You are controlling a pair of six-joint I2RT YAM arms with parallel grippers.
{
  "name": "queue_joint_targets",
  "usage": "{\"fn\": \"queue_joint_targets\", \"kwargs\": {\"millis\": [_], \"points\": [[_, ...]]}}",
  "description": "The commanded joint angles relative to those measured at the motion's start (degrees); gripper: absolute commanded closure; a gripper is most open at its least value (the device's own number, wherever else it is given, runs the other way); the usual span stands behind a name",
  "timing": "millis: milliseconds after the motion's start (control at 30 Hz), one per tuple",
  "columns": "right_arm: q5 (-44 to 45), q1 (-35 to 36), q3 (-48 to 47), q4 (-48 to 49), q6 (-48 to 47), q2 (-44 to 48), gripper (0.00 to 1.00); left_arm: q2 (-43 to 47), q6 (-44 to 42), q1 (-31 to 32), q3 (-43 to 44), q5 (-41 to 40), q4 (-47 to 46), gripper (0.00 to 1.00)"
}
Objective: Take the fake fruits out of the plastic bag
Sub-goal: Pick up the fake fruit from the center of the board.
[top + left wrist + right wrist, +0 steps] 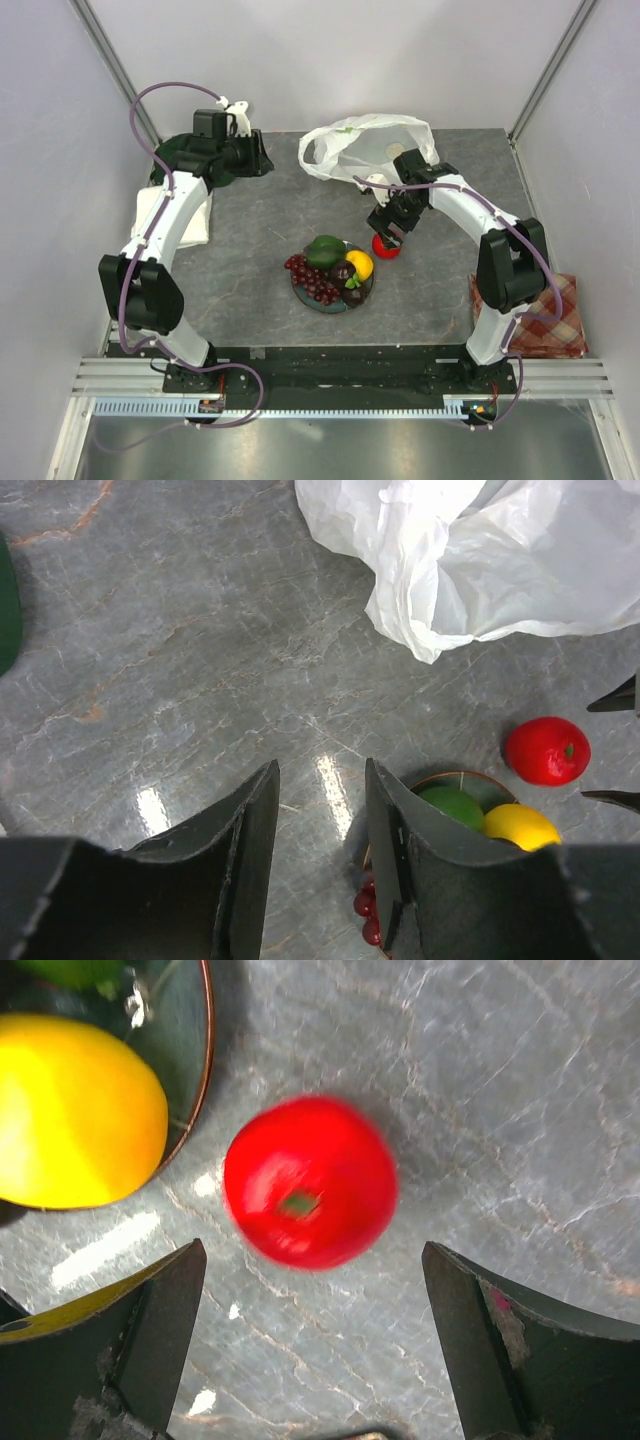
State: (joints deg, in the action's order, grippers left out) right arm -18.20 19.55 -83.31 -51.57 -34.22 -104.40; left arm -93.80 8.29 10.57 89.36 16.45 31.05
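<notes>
While right gripper (312,1255) hangs released, glossy red plastic apple (310,1182) lies loose beneath its wide jaws, round teal plate (207,1050) rim just left; left gripper (320,770) parted, empty.

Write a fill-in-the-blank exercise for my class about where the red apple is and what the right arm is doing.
1. The red apple lies on the ___, beside the plate rather than on it.
2. The right arm's jaws stand ___ on either side of the apple, touching it on neither side.
3. Of the pieces on the plate, the fruit nearest the apple is ___ in colour.

Missing words: table; open; yellow.
</notes>
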Motion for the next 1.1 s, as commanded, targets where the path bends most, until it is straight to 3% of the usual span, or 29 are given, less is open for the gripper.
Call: {"fn": "queue_joint_targets", "kwargs": {"millis": [0, 467, 600, 633, 733, 1067], "points": [[-1.84, 0.05, 1.13, -0.29, -2.7, 0.61, 0.02, -1.47, -3.99, -0.28, 1.96, -2.03, -0.02, 0.53], [0.09, 0.05, -1.95, 4.72, -0.15, -7.31, 0.02, -2.17, -5.31, -0.28, 1.69, -3.35, 0.42, 0.53], [-0.26, 0.22, -1.86, 6.22, -0.06, -6.08, 0.15, -2.7, -4.95, -0.28, 1.52, -3.18, 0.07, 0.53], [-0.17, 0.14, -2.82, 6.13, -0.06, -6.25, 0.27, -2.79, -4.95, -0.28, 1.43, -3.35, 0.07, 0.53], [-0.26, 0.22, -5.8, 4.99, -0.15, -7.48, 0.39, -3.23, -4.95, -0.28, 1.78, -3.35, -0.11, 0.53], [-12.9, 0.14, -18.64, 0.07, 3.63, -13.45, 0.38, -3.76, -4.95, -0.28, 2.83, -3.26, -0.29, 0.53]]}}
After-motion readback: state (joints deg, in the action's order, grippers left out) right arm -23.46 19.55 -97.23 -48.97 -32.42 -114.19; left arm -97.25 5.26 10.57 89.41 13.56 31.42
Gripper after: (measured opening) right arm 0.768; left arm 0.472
